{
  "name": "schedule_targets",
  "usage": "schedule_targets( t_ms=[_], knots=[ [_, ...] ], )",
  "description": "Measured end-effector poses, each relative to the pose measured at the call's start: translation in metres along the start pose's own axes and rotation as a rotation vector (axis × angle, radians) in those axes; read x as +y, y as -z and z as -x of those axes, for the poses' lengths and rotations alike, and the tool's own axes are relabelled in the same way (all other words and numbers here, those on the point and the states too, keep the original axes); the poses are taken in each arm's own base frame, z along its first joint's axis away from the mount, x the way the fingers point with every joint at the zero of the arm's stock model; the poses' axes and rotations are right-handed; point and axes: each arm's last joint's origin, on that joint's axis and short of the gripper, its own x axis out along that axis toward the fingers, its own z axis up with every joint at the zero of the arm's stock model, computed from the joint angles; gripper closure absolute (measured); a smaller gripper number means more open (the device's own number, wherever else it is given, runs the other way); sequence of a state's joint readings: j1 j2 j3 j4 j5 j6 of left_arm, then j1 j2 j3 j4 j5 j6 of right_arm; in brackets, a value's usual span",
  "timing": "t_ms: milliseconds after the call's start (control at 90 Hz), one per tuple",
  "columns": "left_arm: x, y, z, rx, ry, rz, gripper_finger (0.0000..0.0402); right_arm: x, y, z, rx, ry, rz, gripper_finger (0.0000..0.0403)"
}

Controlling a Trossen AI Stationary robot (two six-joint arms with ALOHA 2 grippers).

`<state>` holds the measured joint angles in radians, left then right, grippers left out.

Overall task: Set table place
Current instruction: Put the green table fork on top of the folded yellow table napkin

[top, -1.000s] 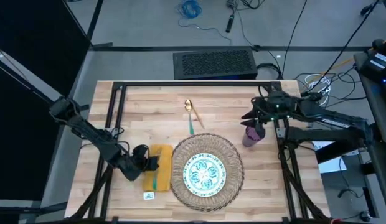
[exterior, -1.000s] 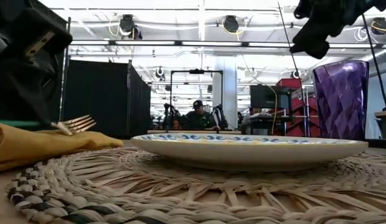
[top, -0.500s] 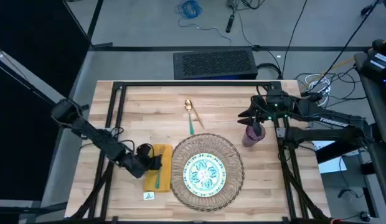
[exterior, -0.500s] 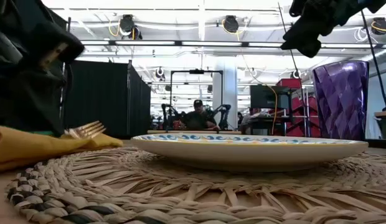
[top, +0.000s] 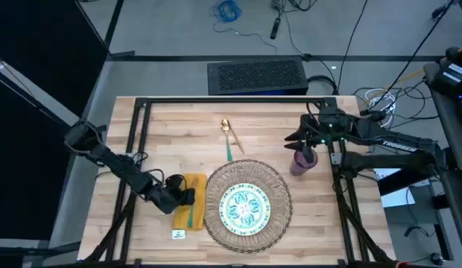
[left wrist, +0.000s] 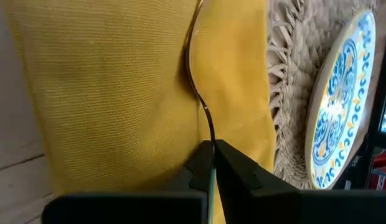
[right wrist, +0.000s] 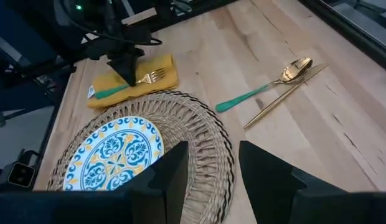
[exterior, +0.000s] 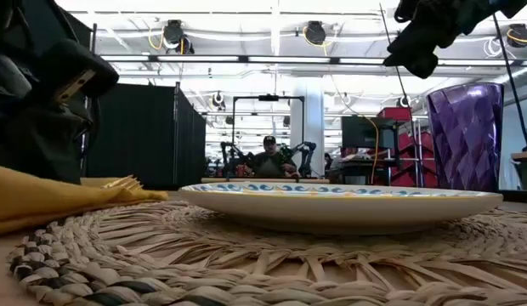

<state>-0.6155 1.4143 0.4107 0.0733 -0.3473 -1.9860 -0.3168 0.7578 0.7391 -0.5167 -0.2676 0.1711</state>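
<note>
A round woven mat (top: 279, 187) carries the blue-patterned plate (top: 244, 207) near the table's front edge. Left of it lies the mustard napkin (top: 194, 184). My left gripper (top: 179, 196) is shut on a gold fork with a green handle (right wrist: 149, 77) over the napkin. The purple cup (top: 299, 164) stands upright right of the mat. My right gripper (top: 309, 144) hangs open just above the cup, touching nothing. A green-handled spoon (top: 228, 145) and a gold knife (top: 237, 141) lie on the wood behind the mat. My left gripper pinches the fork between its two fingers where the thin gold neck meets the green handle (left wrist: 209, 163). The fingers come from above, slanting from the table's left, and lie across the fork. The fork lies low along the napkin (left wrist: 106, 93), tines (exterior: 121, 181) toward the far edge.
A small white tag (top: 178, 234) lies by the front edge, near the napkin. The table's black frame bars (top: 145, 141) run under both arms. Bare wood shows at the far left and right of the cup.
My left gripper has gone a little toward the table's right and down with the fork, staying shut. The fork's tines have sunk from above the napkin to its surface. My right gripper has shifted slightly leftward above the cup.
</note>
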Motion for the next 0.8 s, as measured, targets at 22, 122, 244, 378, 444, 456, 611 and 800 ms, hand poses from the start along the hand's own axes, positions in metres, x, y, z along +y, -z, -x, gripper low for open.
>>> schedule_targets(
  t_ms=[22, 122, 244, 378, 444, 456, 611, 800],
  knots=[
    [0.0, 0.0, 0.0, 0.0, 0.0, 0.0, 0.0401, 0.0, 0.0, 0.0, 0.0, 0.0, 0.0, 0.0273],
    [0.0, 0.0, 0.0, 0.001, 0.003, -0.005, 0.0401, 0.0, 0.0, 0.0, 0.0, 0.0, 0.0, 0.0273],
    [-0.001, 0.0, 0.001, -0.003, 0.011, -0.041, 0.0401, 0.0, 0.0, 0.0, 0.0, 0.0, 0.0, 0.0273],
    [-0.002, -0.003, 0.006, -0.037, 0.021, -0.086, 0.0391, 0.0, 0.0, 0.0, 0.003, 0.0, -0.001, 0.0273],
    [-0.003, -0.004, 0.01, -0.044, 0.028, -0.086, 0.0377, 0.0, 0.0, 0.0, 0.005, 0.0, -0.005, 0.0273],
    [-0.003, -0.004, 0.01, -0.044, 0.029, -0.086, 0.0375, 0.0, 0.0, 0.0, 0.005, 0.0, -0.007, 0.0273],
    [-0.004, -0.005, 0.012, -0.043, 0.036, -0.1, 0.0328, 0.0, 0.0, 0.0, 0.006, 0.0, -0.007, 0.0273],
    [-0.002, -0.005, 0.012, -0.03, 0.012, -0.107, 0.0275, 0.0, 0.001, 0.0, 0.007, 0.0, -0.01, 0.0273]
  ],
)
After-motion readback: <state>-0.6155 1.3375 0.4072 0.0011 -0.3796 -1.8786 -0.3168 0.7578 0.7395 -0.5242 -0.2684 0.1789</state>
